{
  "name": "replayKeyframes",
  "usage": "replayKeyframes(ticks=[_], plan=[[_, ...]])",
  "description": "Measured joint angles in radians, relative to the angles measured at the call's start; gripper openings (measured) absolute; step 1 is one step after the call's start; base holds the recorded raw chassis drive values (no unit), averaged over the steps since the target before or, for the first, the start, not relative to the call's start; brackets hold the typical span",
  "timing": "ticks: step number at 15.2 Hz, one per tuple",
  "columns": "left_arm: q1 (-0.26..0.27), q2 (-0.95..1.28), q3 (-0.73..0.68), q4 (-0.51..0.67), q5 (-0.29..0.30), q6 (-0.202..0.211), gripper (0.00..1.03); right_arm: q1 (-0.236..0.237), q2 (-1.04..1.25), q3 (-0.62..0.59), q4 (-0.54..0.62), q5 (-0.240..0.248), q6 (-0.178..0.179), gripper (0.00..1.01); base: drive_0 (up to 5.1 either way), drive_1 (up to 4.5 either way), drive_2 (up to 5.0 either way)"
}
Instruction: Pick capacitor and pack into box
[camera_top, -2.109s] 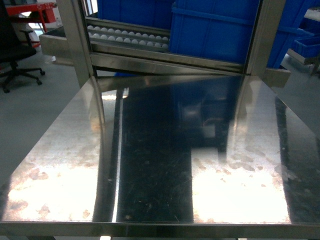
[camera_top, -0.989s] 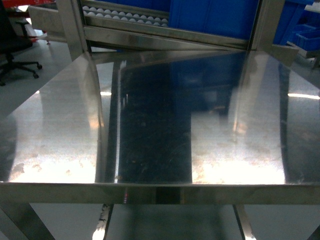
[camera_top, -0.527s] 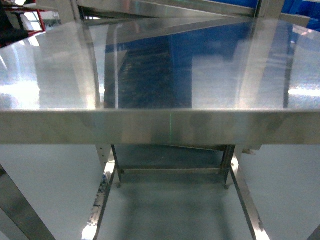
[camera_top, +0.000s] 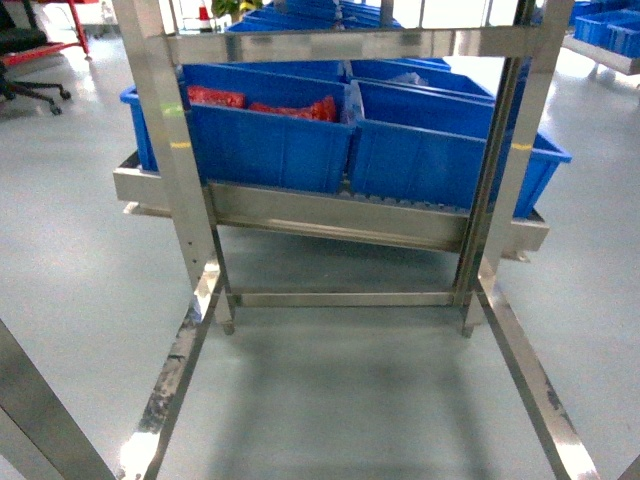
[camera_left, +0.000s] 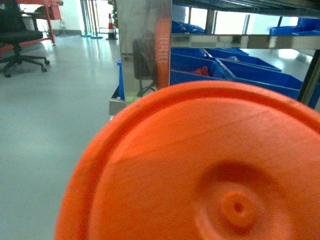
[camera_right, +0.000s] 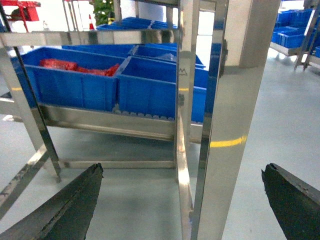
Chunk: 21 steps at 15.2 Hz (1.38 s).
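My left gripper holds the capacitor. In the right wrist view my right gripper (camera_right: 181, 172) is open, its dark fingertips (camera_right: 92, 175) far apart low over the grey floor, nothing between them. A steel post (camera_right: 225, 125) stands just beyond the gap. The capacitor, an orange ribbed disc (camera_left: 200, 165), fills most of the left wrist view and hides the left gripper. Neither gripper appears in the head view.
A steel rack (camera_top: 175, 150) stands ahead, with blue bins (camera_top: 270, 140) on its low shelf; one bin holds red items (camera_top: 215, 97). Its floor rails (camera_top: 175, 370) run toward me. An office chair (camera_left: 15, 35) is far left.
The head view has dropped from the shiny steel tabletop to below its front edge. It now looks under the table at the low shelf of blue bins.
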Motion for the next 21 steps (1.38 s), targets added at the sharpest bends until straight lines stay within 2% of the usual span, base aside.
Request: replayKeyframes(ticks=[15,21], plan=[[0.0,0.0,0.0,-0.001,0.0,0.0,0.44,0.0,0.0,0.0,-0.001,0.0,0.0,0.98,0.0,0.0,0.0],[0.0,0.0,0.0,0.001,0.0,0.002,0.44,0.0,0.0,0.0,0.0,0.001,0.0,0.98,-4.8,2.68,2.7]])
